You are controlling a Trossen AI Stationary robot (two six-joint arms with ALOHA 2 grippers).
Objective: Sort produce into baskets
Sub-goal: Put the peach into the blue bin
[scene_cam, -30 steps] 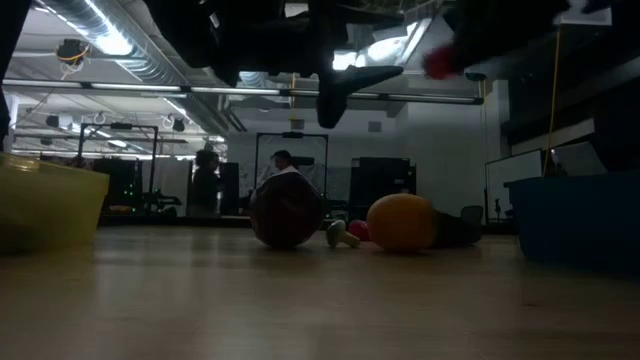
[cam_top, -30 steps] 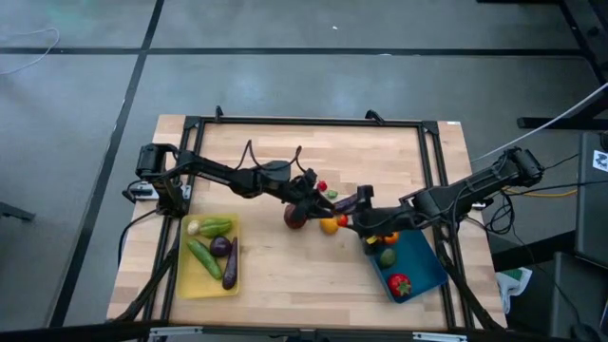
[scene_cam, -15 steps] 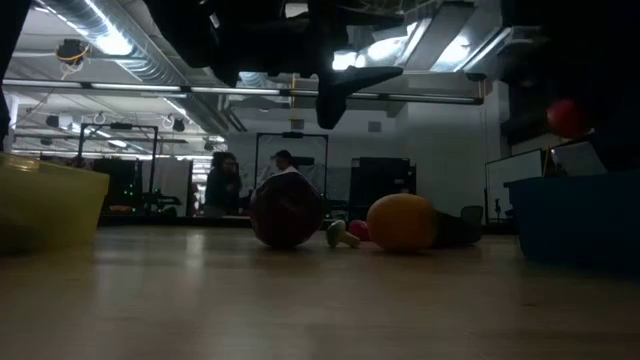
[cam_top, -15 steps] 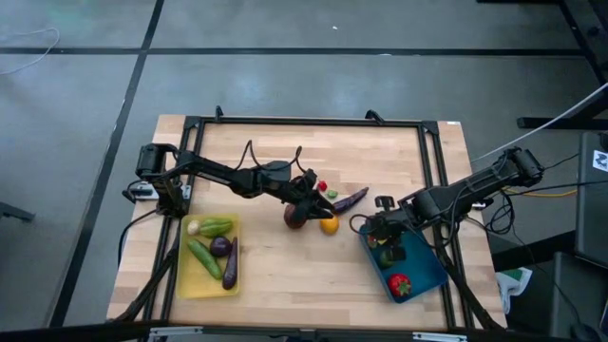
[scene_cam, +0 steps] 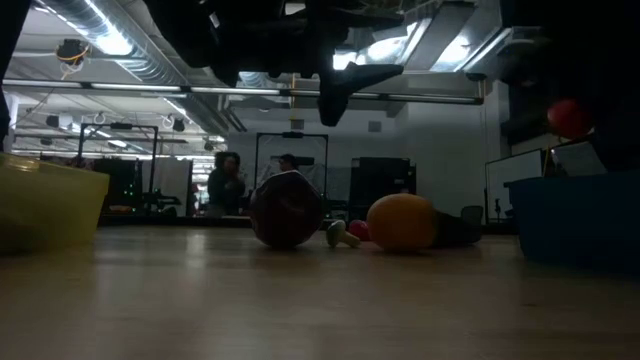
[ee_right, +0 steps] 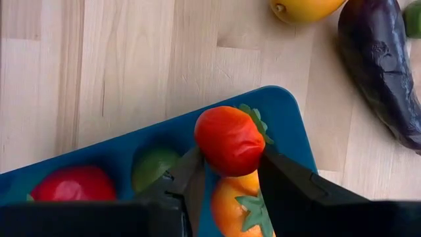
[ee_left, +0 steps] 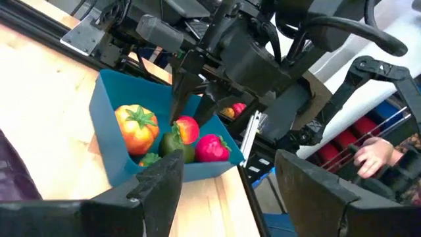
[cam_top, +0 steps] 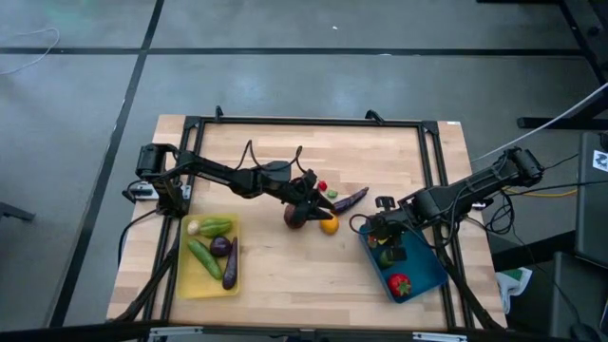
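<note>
My right gripper (ee_right: 227,172) hangs over the far left corner of the shallow blue plastic tray (ee_right: 289,125), fingers closed on a small red toy pepper (ee_right: 230,139). Directly beneath it lie an orange pepper (ee_right: 240,197), a green piece (ee_right: 151,168) and another red piece (ee_right: 66,184). Just beyond the tray, on the wooden table (cam_top: 285,266), sit a round orange fruit (ee_right: 302,8) and a long purple eggplant (ee_right: 381,66). My left gripper (cam_top: 313,201) hovers above the dark red apple (cam_top: 295,218), jaws spread wide, empty. The yellow tray (cam_top: 190,282) holding vegetables lies well apart, to its left.
</note>
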